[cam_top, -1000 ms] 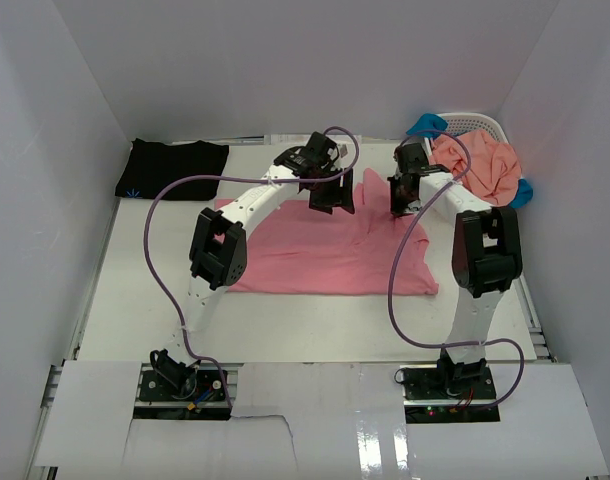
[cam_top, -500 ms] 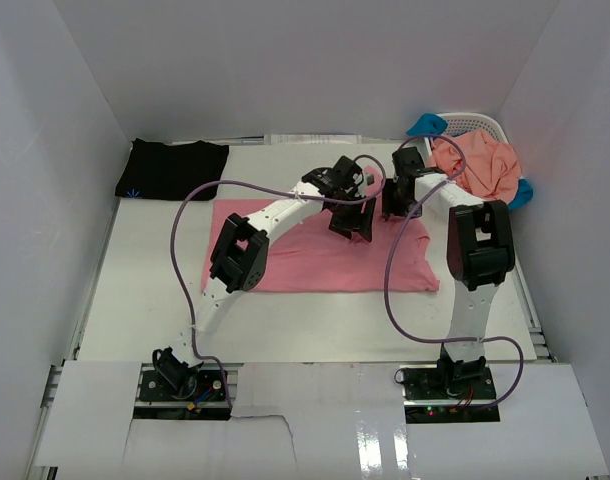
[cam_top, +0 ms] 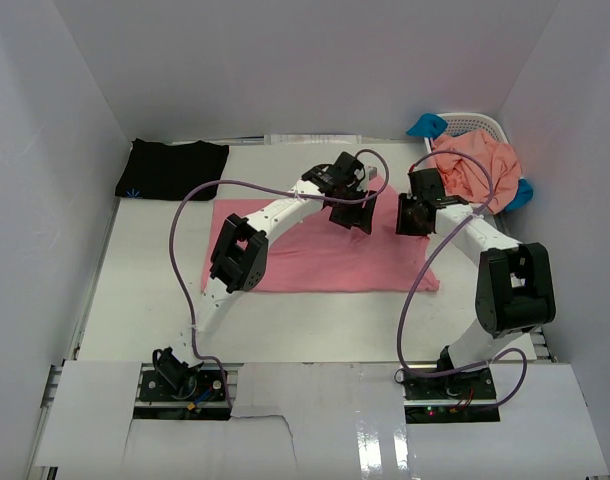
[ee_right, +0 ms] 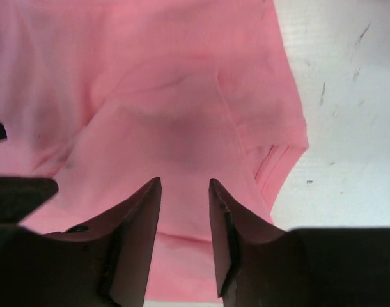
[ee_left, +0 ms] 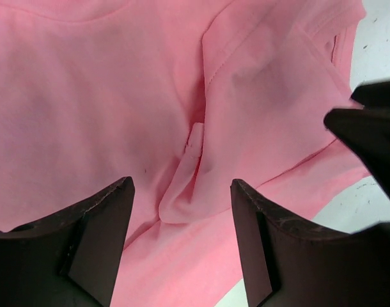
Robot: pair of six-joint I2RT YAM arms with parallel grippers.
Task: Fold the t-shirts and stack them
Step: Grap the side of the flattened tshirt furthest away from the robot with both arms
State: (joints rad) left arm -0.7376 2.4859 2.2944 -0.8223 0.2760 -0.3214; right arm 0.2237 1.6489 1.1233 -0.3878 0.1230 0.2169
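The rose-pink t-shirt (cam_top: 305, 262) lies spread flat in the middle of the table, its right sleeve (ee_right: 279, 153) folded in over the body. My left gripper (cam_top: 353, 216) hovers open over the shirt's upper right part; a small raised wrinkle (ee_left: 182, 188) sits below its gap (ee_left: 182, 185). My right gripper (cam_top: 413, 216) hangs just to the right of it, jaws a little apart (ee_right: 185, 185) with nothing between them, pink cloth underneath. A folded black t-shirt (cam_top: 171, 168) lies at the far left corner. Salmon-orange (cam_top: 477, 165) and bright blue (cam_top: 425, 125) t-shirts fill the basket.
The white lattice basket (cam_top: 488, 123) stands at the far right corner, close behind the right arm. White walls close in the table on three sides. The right gripper's finger (ee_left: 373, 135) shows at the edge of the left wrist view, so the two grippers are close together.
The right gripper went from shut to apart, let go of the pink sleeve and drew right and nearer. The left gripper moved right over the shirt. The shirt's top right flap now lies folded in.
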